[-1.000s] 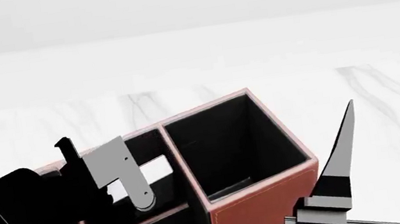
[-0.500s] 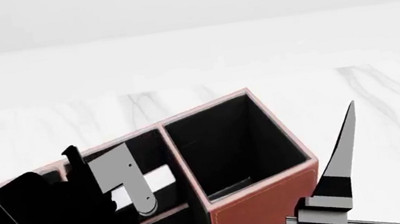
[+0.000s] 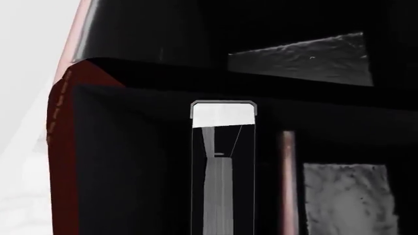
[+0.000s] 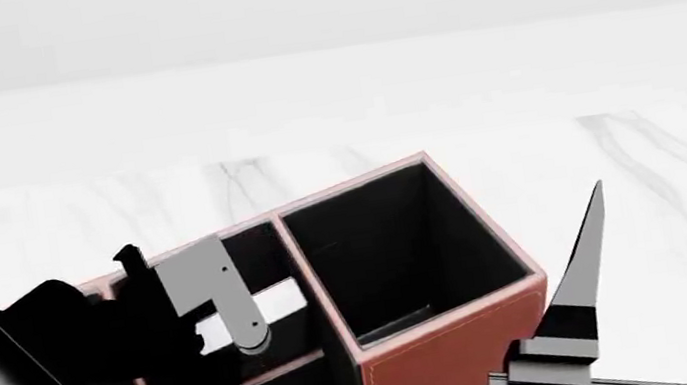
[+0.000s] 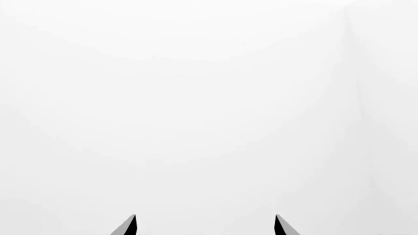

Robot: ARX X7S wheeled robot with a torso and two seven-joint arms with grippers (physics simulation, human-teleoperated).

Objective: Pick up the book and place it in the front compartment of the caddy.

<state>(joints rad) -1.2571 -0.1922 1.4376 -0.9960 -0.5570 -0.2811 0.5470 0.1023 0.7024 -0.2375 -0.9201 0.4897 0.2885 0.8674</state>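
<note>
- Since the earlier head-view frames: left gripper (image 4: 207, 318) has shifted slightly over the caddy's left-hand cells; the white strip beside it sits a little differently; right finger tip stands marginally lower.
- Head view, container: large reddish-brown leather-look caddy (image 4: 443, 365) with black lining and pale stitched rims, standing on a white marble-veined tabletop (image 4: 663, 168).
- Head view, cells: tall-walled deep cell (image 4: 398, 245) at the right, black inside, nothing seen in it. Left of its dividing wall, lower cells, largely hidden by the left arm.
- Head view, contents: white page edge of the thin black hardcover book (image 4: 271, 304) shows as a pale strip just beside the grey finger plate, inside the caddy's left part; which cell, cannot tell.
- Left wrist view: camera deep among black-lined walls; caddy's red stitched corner (image 3: 62, 127); the book's white edge (image 3: 222, 115) stands upright between the fingers, which pinch it.
- Right wrist view: right gripper (image 5: 203, 227), tips spread apart, holding nothing, against blank white.
</note>
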